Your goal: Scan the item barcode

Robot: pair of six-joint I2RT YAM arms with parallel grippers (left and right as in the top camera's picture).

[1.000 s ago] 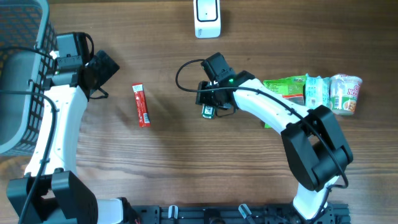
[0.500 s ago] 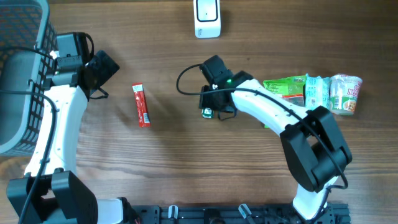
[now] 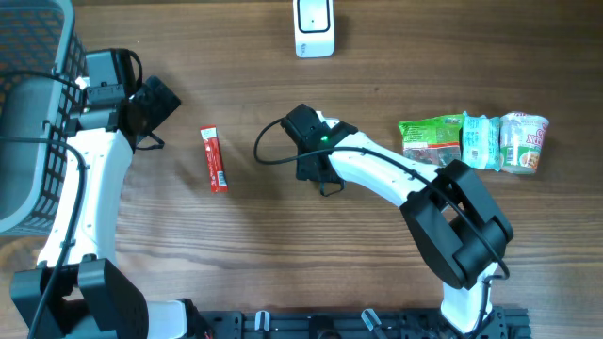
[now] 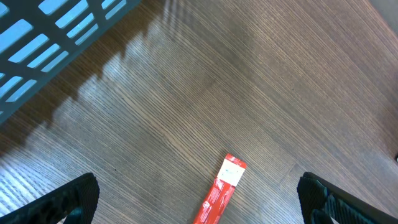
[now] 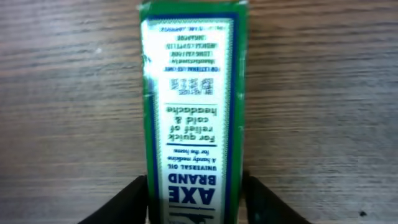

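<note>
Overhead: the right gripper (image 3: 317, 171) hangs near the middle of the wooden table (image 3: 283, 264), well apart from the white scanner (image 3: 314, 28) at the far edge. Left wrist: the left gripper (image 4: 196, 190) gapes wide above a flat red sachet (image 4: 219, 193). Right wrist: both fingers (image 5: 134, 199) straddle the green-and-white cardboard box (image 5: 189, 93).

The green and white cardboard box (image 5: 189, 112) has blue words on its white face. They stand upside down in the right wrist view. The biggest words say "AXE BRAND". Next come "UNIVERSAL OIL" and "A handy medicine for the home". Then it says "For quick relief of cold & headache". The tiny lines at the other end are too small to read. So is the print on the thin red stick packet (image 3: 214, 159), the green food packs (image 3: 429, 134) and the noodle cup (image 3: 525, 141).
</note>
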